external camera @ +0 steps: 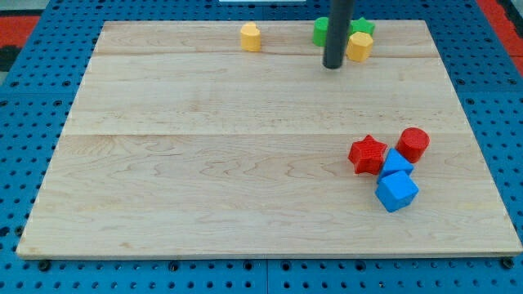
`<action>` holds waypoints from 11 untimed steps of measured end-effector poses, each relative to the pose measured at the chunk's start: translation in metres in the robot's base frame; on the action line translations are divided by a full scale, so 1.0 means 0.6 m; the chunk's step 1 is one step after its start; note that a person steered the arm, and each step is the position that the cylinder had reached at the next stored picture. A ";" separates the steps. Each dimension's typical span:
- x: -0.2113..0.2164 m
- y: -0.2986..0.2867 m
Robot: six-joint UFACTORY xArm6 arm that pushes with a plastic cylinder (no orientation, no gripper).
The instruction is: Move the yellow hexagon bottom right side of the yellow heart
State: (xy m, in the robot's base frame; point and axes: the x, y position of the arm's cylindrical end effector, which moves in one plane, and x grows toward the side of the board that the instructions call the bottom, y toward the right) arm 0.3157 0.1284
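Observation:
The yellow hexagon [359, 46] lies near the view's top edge of the wooden board [204, 163], right of centre. The yellow heart [250, 37] lies further to the view's left along the same top edge, well apart from the hexagon. My dark rod comes down from the top. My tip [333, 67] sits just left of and slightly below the yellow hexagon, close to it; whether they touch cannot be told.
A green block [320, 31] is partly hidden behind the rod, and a green block [364, 26] sits just above the hexagon. At the lower right are a red star [368, 154], a red cylinder [413, 144] and two blue blocks [397, 191] [395, 162].

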 end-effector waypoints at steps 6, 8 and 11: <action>-0.055 -0.031; -0.022 -0.078; -0.044 -0.172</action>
